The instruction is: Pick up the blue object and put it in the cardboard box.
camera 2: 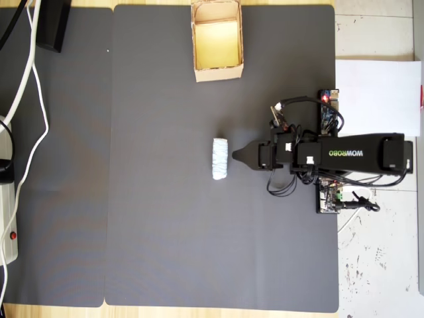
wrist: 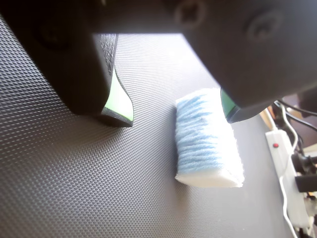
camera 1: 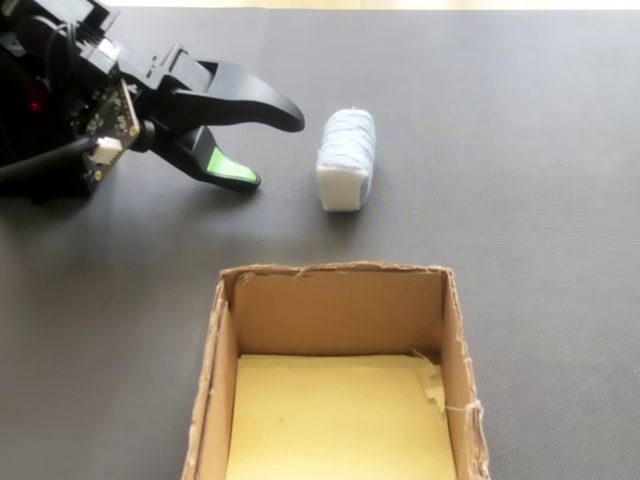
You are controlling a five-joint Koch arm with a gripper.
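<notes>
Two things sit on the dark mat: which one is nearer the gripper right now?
The blue roll: it lies just past the open gripper tips, untouched. The cardboard box stands apart from both, empty, with only its yellowish floor showing.

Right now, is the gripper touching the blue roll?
Apart. The fixed view shows bare mat between the open gripper and the blue roll.

— How is the light?
— Bright and even, daylight-like; in the fixed view the gripper [camera 1: 275, 150] casts only a soft shadow on the dark mat [camera 1: 520, 150].
— Sharpness?
— In the wrist view the gripper body is blurred, and the roll [wrist: 208, 141] glares white.
</notes>
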